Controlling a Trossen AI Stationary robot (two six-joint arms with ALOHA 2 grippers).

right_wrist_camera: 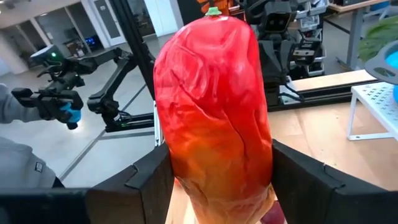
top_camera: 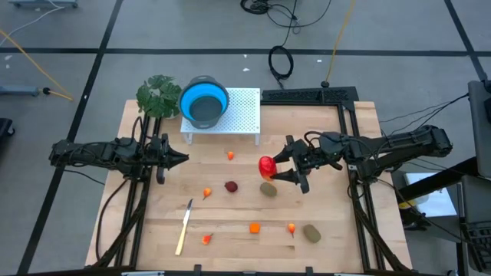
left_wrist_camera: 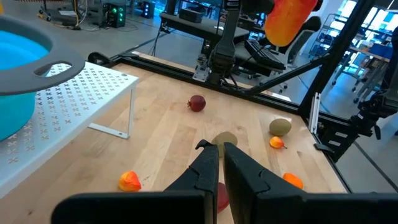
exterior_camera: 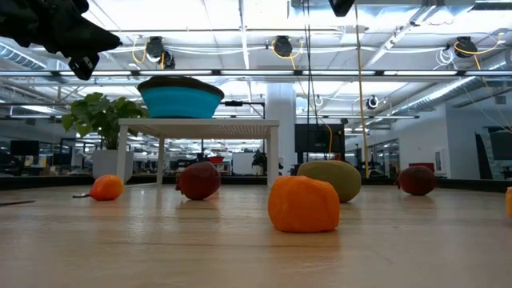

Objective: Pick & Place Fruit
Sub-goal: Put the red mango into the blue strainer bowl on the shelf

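Clamped between right gripper (top_camera: pixel 282 170) fingers, centre frame above the wooden table (top_camera: pixel 337 230): large glossy red-orange toy fruit (right_wrist_camera: pixel 214 112). Mid-carry, seemingly; next, toward blue bowl (top_camera: pixel 204 102). Left gripper (top_camera: pixel 181 159) pinched empty, centre-left.

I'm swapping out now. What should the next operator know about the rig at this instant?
Right tool: shut on the large red-orange fruit, held above mid-table.
Left tool: shut, empty, waiting at table left.
Blue bowl sits on the white rack; no fruit is visible in it.
On the table: dark red piece, olive ovals, small orange pieces.
Left: place the held fruit, then the others.
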